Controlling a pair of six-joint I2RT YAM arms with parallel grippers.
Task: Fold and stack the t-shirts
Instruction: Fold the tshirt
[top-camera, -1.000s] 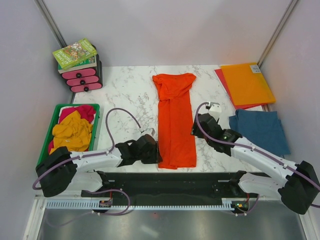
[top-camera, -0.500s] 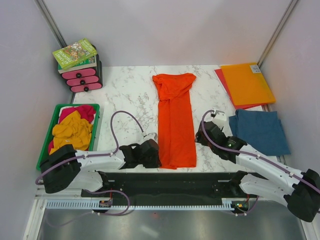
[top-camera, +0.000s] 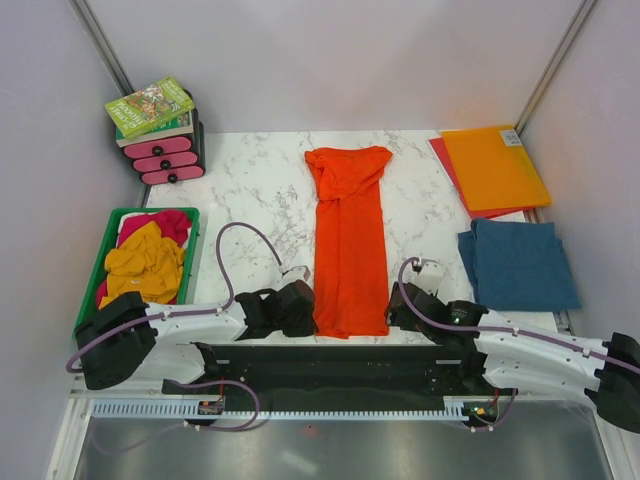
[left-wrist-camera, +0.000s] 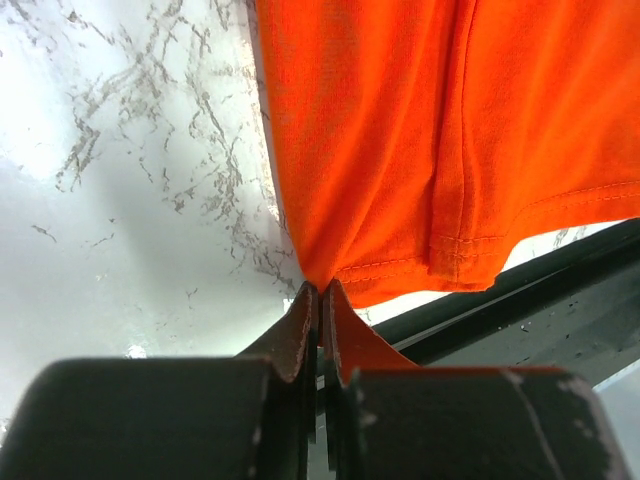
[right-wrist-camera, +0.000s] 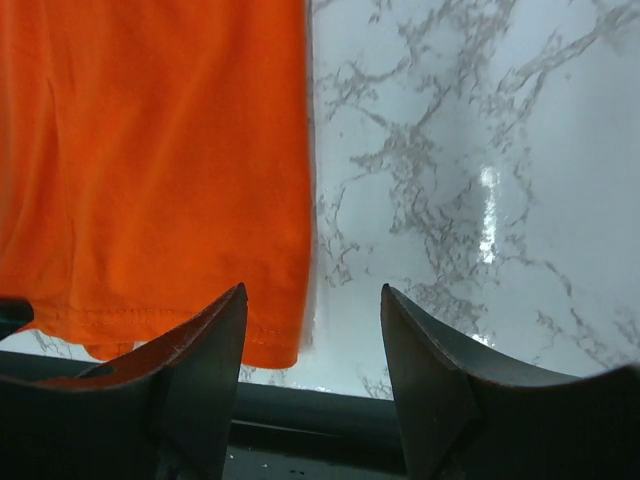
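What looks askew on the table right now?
The orange t-shirt: its far end is rumpled and flares wider than the flat folded strip. The left end effector pinches only its near left corner.

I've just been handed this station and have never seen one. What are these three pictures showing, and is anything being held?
Two robot arms are bolted at the near table edge. The wide picture looks down from above and behind them. The other two come from a camera on each wrist.

On the marble table lies an orange t-shirt, folded into a long strip. A folded teal t-shirt sits to its right, and flat folders at the far right. On the left are a green bin of crumpled shirts and pink drawers with books on top.

The left end effector is shut on the orange t-shirt's near left hem corner. The right end effector is open, astride the near right edge, gripping nothing.
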